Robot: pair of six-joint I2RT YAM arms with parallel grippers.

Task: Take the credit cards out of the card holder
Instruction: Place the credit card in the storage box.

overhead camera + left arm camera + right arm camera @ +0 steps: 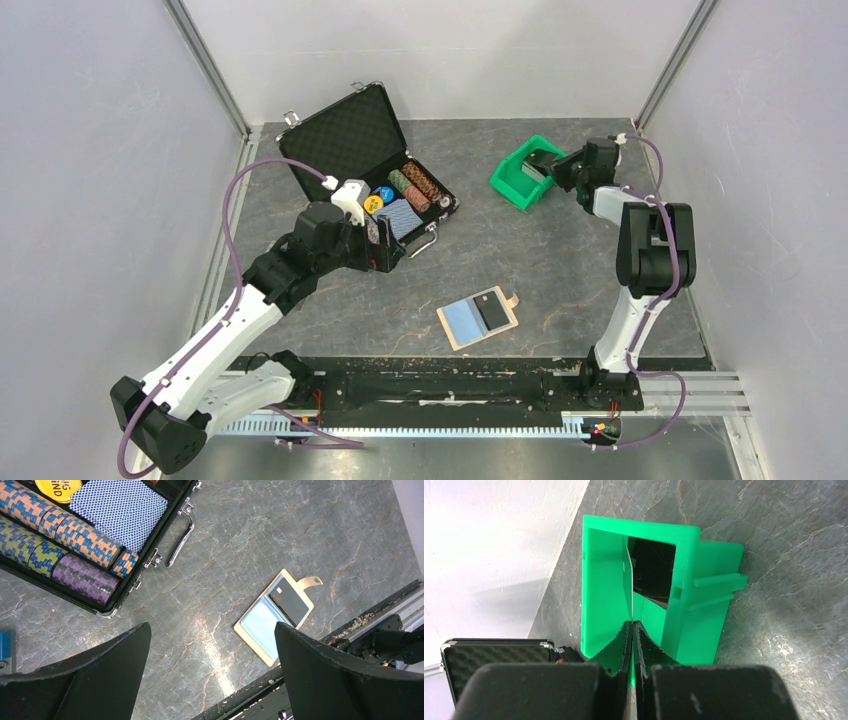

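Right gripper point(632, 624) is clamping a thin card point(628, 580) edge-on inside the green bin point(599, 590). I am hovering the left gripper point(211, 626), jaws spread wide, above the table point(240, 545). The wallet point(480, 316) is lying open near the table's front edge, showing a dark card point(492, 310).

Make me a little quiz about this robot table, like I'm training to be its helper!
1. The right claw pinches a thin card edge-on at the mouth of a bin. What color is the bin?
2. Which claw is wide open? A) the left claw B) the right claw
3. True or false: the wallet lies open on the table, and no claw touches it.

Key: 1 green; 2 A; 3 true.
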